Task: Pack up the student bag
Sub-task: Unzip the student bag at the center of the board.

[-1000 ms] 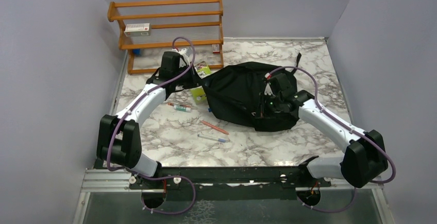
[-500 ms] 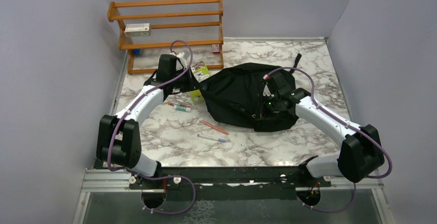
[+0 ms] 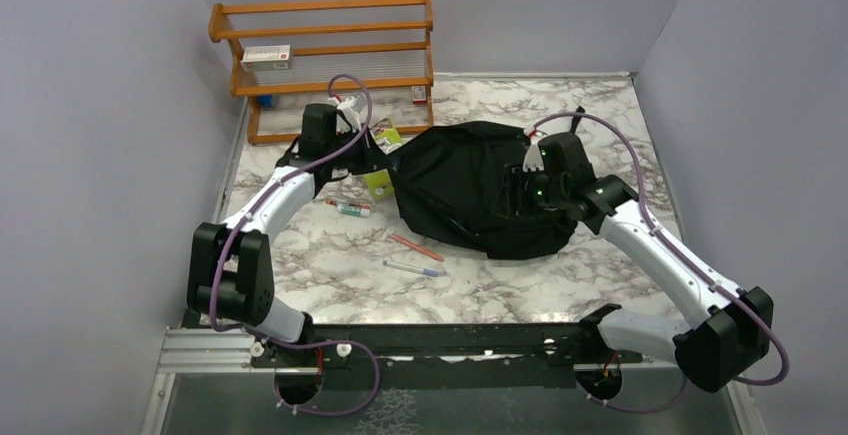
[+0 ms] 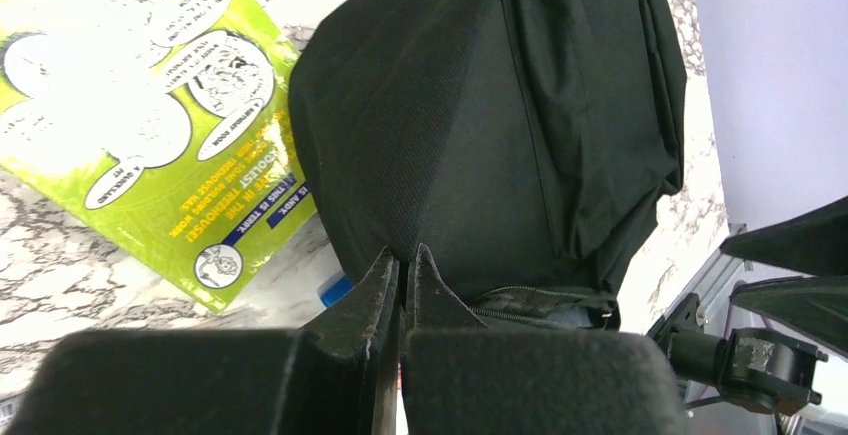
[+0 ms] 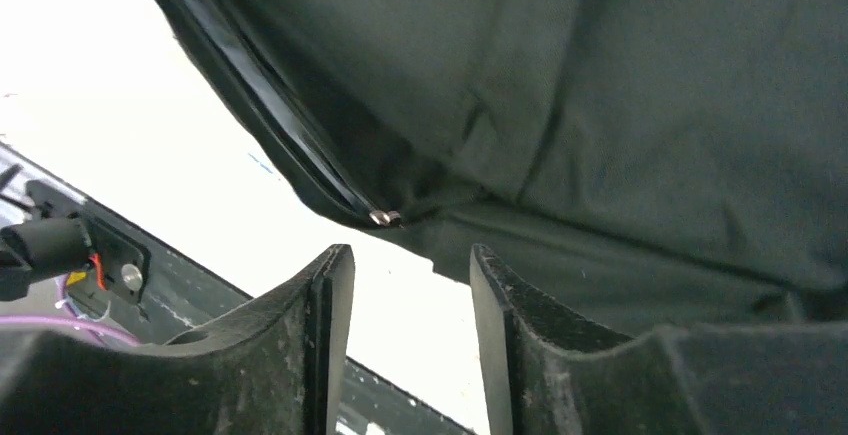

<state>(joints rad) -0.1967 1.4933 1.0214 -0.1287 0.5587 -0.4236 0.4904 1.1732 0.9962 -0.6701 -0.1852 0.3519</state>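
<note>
Left gripper (image 4: 403,273) was pinched on fabric of the student bag (image 3: 470,190), likely to anchor it; right gripper (image 5: 412,280) was spread, empty, below the zipper (image 5: 384,218) at mid-frame.

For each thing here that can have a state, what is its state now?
student bag: lying on the table, one edge pinched; zipper unclear.
left gripper: shut on the student bag's fabric.
right gripper: open, empty, at the bag.
green booklet: flat on the table.
orange pen: loose on the table.
</note>
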